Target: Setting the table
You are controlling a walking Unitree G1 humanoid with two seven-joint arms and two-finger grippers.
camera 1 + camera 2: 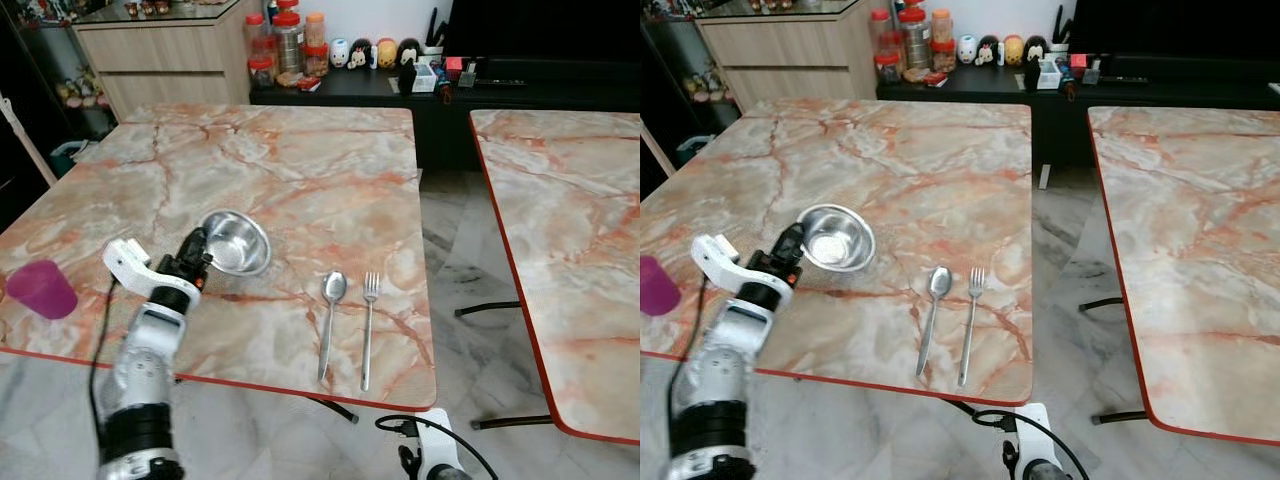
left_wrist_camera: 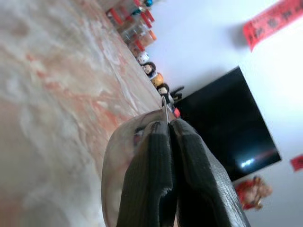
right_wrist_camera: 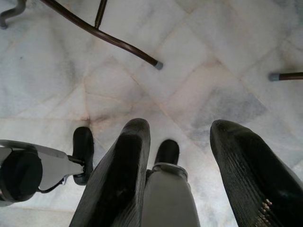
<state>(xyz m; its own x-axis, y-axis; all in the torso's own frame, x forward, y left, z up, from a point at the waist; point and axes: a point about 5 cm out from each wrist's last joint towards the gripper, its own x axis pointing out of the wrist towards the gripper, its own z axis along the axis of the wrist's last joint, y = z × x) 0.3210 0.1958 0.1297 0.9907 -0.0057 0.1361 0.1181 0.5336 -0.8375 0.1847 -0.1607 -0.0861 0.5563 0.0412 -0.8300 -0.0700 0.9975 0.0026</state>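
Steel bowl (image 1: 236, 241) held above marble table (image 1: 300, 160): near rim apparently pinched by left gripper (image 1: 197, 249), contact partly hidden. Right of it, spoon (image 1: 330, 322), fork (image 1: 369, 325). Left, purple cup (image 1: 40, 289). Right gripper (image 3: 182, 156) hangs spread over floor.

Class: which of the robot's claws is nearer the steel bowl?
Left. The left claw is shut on the steel bowl's rim; the right claw hangs open below the table edge.

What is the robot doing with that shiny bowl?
It is setting the table. The left gripper is pinched shut on the rim of the metal bowl, which is held above the marble table. A spoon and fork lie side by side nearby, and a purple cup stands at the table's left edge. The right gripper hangs open over the floor.
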